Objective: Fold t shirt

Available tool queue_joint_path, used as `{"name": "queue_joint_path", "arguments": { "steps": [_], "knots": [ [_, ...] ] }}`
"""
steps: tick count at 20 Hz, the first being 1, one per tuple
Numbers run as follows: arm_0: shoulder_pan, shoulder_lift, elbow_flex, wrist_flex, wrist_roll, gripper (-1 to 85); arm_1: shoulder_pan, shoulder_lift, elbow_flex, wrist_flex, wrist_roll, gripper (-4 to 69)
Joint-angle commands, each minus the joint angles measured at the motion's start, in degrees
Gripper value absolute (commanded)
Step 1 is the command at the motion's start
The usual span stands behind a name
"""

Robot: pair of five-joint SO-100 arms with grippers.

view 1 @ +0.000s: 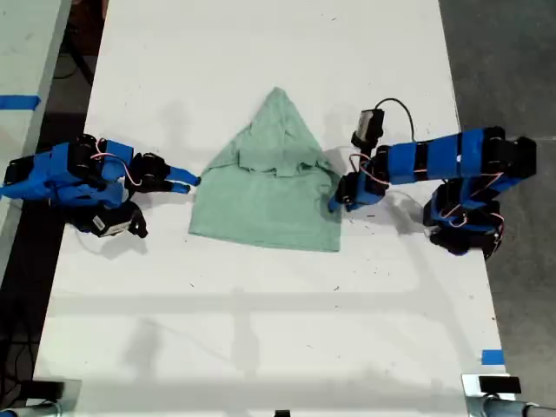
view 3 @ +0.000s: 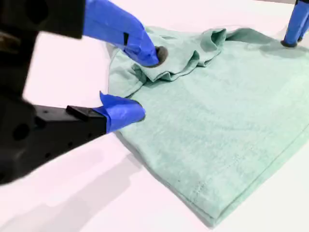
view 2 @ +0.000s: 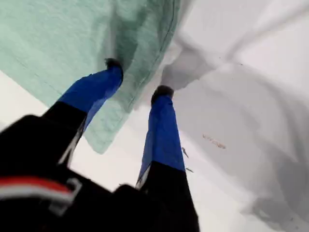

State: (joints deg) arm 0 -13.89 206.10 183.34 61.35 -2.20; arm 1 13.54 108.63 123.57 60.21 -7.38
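Note:
The pale green t shirt (view 1: 269,195) lies partly folded in the middle of the white table, with a pointed top and a straight hem toward the exterior view's bottom. My first gripper (view 1: 334,202) (view 2: 138,78) is open at the shirt's edge on the exterior view's right. One fingertip (view 2: 114,65) rests on the t shirt (view 2: 58,43) and the other sits just at its border. My second gripper (view 1: 189,182) (view 3: 145,83) is open at the opposite edge. Its jaws hover near a bunched fold of the t shirt (view 3: 217,111).
The white table (view 1: 261,330) stretches well beyond the shirt toward the exterior view's top and bottom. Blue tape marks sit at the exterior view's left edge (view 1: 19,102) and lower right (view 1: 492,357). Dark floor borders the table on the exterior view's right.

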Motion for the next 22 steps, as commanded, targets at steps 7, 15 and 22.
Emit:
{"name": "queue_joint_path", "arguments": {
  "steps": [7, 15, 22],
  "knots": [
    [0.4, 0.4, 0.5, -0.5, 0.2, 14.6, 1.0, 0.1, -4.0, 14.9, 6.2, 1.0],
    [0.4, 0.4, 0.5, -0.5, 0.2, 14.6, 2.3, 6.6, -22.9, 11.3, -10.4, 1.1],
    [0.4, 0.4, 0.5, -0.5, 0.2, 14.6, -2.5, -17.8, -44.7, 9.8, -14.3, 1.1]
  ]
}}
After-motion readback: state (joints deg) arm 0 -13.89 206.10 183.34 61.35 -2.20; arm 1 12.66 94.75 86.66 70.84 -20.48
